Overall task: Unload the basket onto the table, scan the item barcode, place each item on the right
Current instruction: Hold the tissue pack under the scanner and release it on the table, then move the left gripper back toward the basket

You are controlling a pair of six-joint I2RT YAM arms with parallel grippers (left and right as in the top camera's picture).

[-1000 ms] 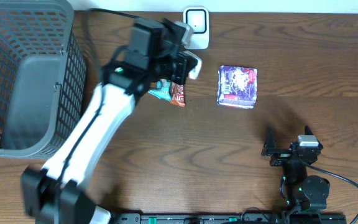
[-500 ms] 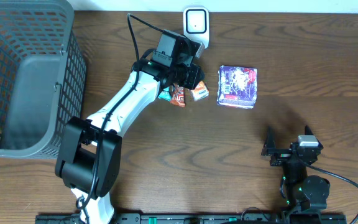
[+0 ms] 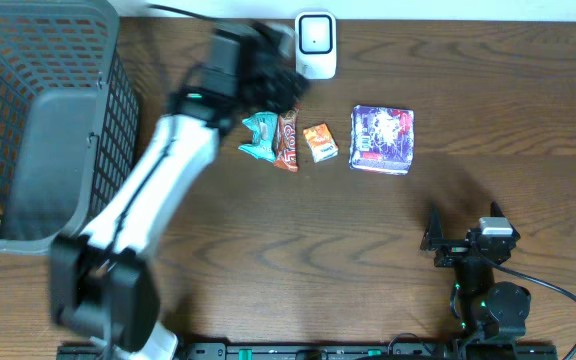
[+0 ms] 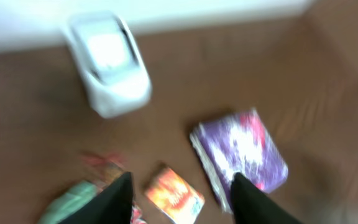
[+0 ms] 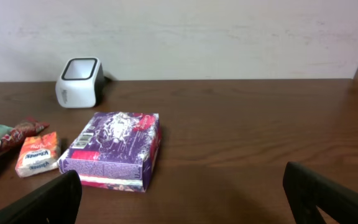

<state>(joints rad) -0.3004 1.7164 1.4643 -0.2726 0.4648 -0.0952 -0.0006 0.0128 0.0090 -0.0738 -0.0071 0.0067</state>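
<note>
Left wrist: left gripper [image 4: 182, 180], jaws apart, empty, over orange packet [image 4: 174, 194]. Right gripper [image 5: 180, 174]: apart, empty. We advise gripping by edges, barcode turned squarely toward scanner [image 4: 107, 62].

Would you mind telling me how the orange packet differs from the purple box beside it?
The purple box is clearly larger than the orange packet. The box is a rigid carton with upright sides; the packet looks soft and thin. The box is purple with pale print; the packet is orange with a pale label. Both lie flat on the wooden table, not touching.
</note>
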